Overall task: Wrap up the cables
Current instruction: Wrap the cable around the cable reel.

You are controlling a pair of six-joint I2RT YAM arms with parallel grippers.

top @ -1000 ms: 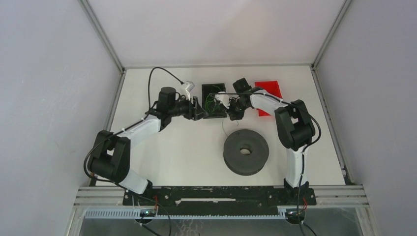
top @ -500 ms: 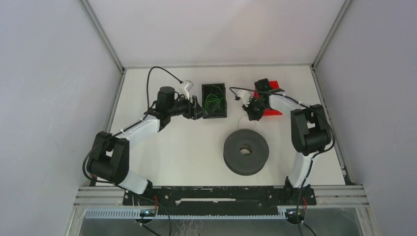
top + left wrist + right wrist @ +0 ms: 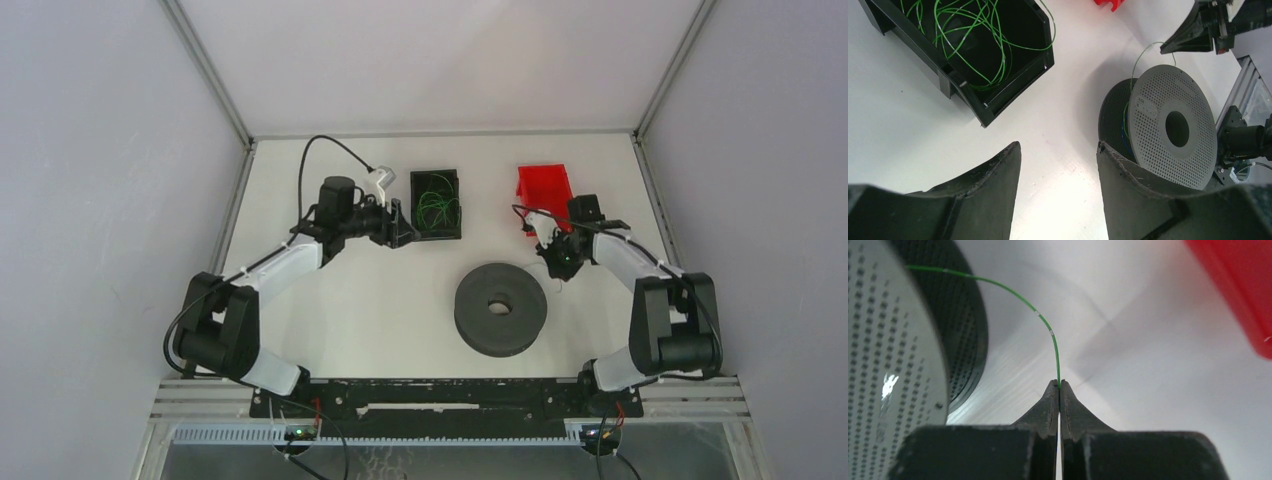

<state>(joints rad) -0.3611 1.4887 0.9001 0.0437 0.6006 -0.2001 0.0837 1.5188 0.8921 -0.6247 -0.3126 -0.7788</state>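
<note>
Now R gripper point(image 3: 1059, 386) pinches green cable point(image 3: 1038, 314) nr spool point(image 3: 893, 365)

Left gripper point(image 3: 401, 223) parked right beside the black box point(image 3: 437, 174) of green cables point(image 3: 436, 206); right gripper point(image 3: 560, 264) sits between the red bin point(image 3: 541, 185) and the big gray spool point(image 3: 522, 325).

Count: 2 arms, 1 hand each: left hand point(image 3: 1058, 145), right hand point(image 3: 1059, 385). 1 black bin point(image 3: 436, 173), 1 red bin point(image 3: 543, 185), 1 spool point(image 3: 520, 320). Green cables point(image 3: 437, 205) in the black bin: tangled, number unclear. 1 separate green strand point(image 3: 1040, 315).
</note>
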